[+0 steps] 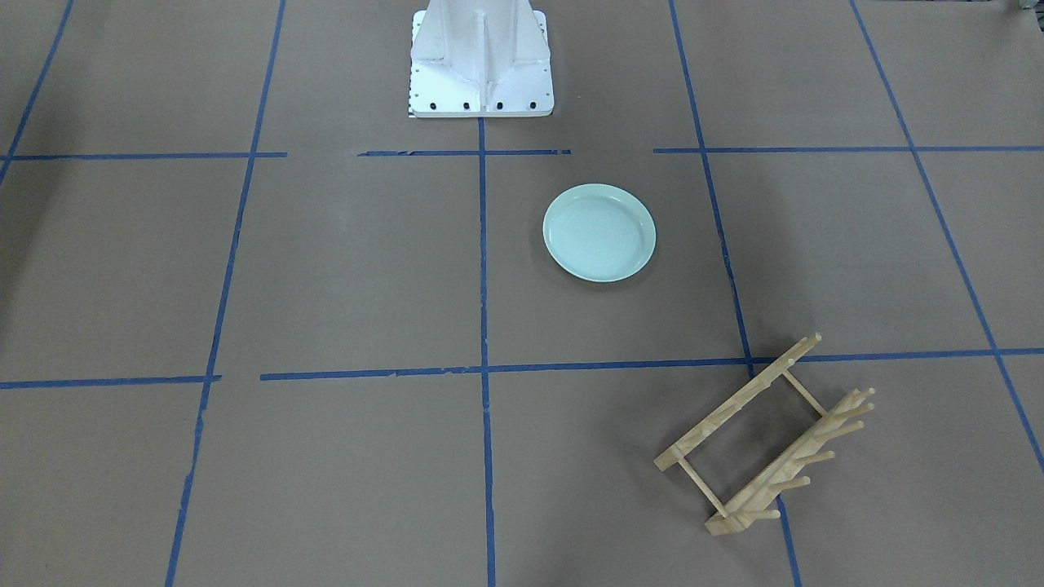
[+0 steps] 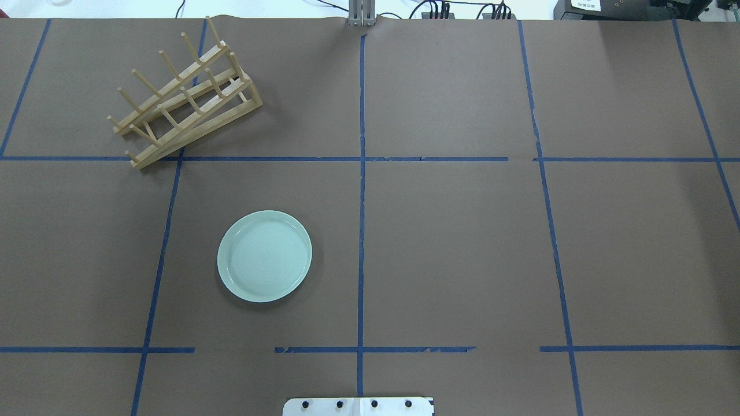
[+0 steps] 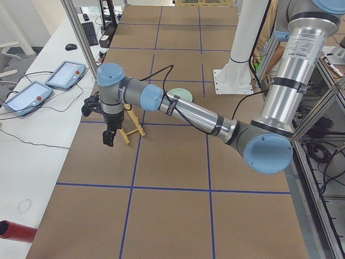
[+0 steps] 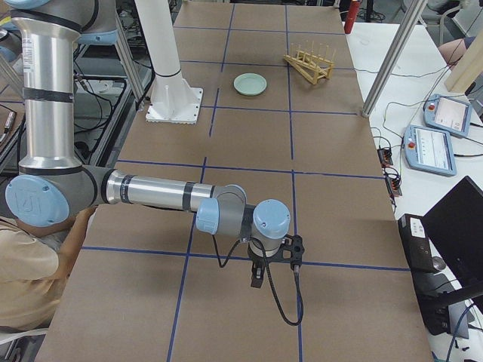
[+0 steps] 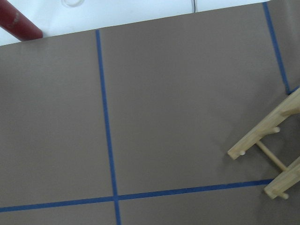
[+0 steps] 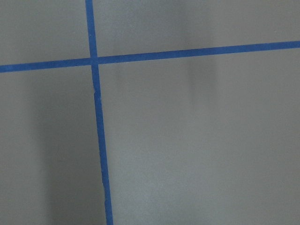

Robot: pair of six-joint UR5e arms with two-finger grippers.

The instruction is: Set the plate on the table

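Currently the plate lies flat, rim up, on the table, inside one taped square on the robot's left half and well apart from the wooden peg rack. Nothing touches it, so the placement appears complete.

Neither arm enters the overhead or front-facing views. The left gripper hangs near the rack's end. The right gripper hovers over bare table, far from the plate. Both show only in the side views, so whether their jaws are spread or pressed together cannot be told.

Hazards:
- A low left-arm sweep toward the base could clip the rack's pegs or push the plate, because the rack stands just beside that gripper.
- The paper-like surface looks smooth, so a nudged plate would likely slide.

Surface: matte brown, divided by blue tape lines. Teach pendants lie on a white side bench beside the table.
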